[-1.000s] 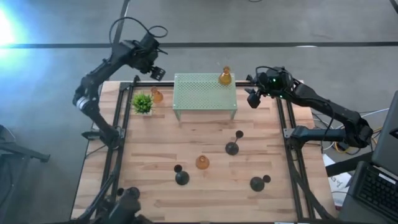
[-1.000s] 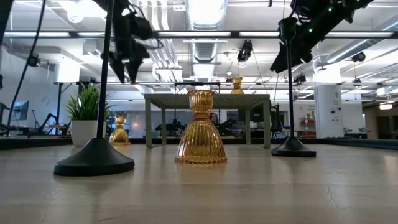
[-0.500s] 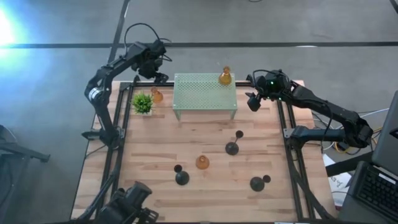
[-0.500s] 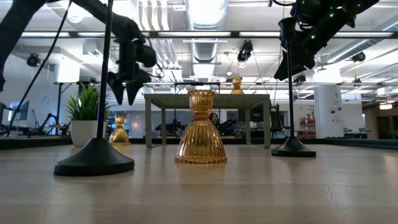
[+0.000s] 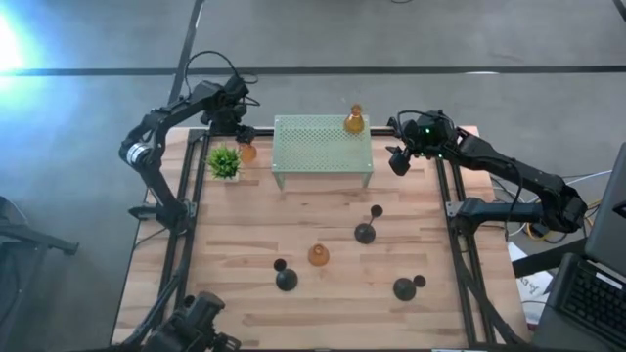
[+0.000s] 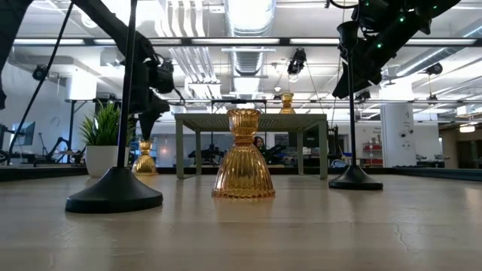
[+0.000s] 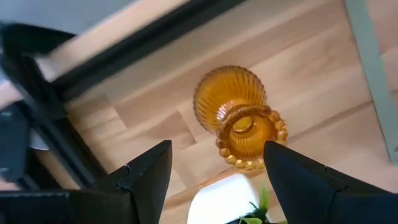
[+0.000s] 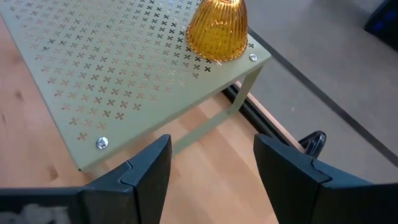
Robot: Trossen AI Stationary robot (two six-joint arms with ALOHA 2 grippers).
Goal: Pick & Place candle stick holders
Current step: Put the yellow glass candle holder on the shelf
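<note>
An amber holder stands on its base at the table's far left, beside the potted plant. My left gripper is open just above it, and the holder shows between and beyond the fingers, untouched. A second amber holder stands on the mint-green stand, and a third stands mid-table. Three black holders stand on their round bases. My right gripper is open and empty off the stand's right end, in the air.
The plant's white pot sits close beside the amber holder under my left gripper. The stand's perforated top lies ahead of my right gripper. Black frame rails run along the table's left and right sides. Bare wood lies near the front edge.
My left gripper has come down and a little toward the table's near and left edges, ending just above the amber holder beside the plant, still open. No holder has moved.
</note>
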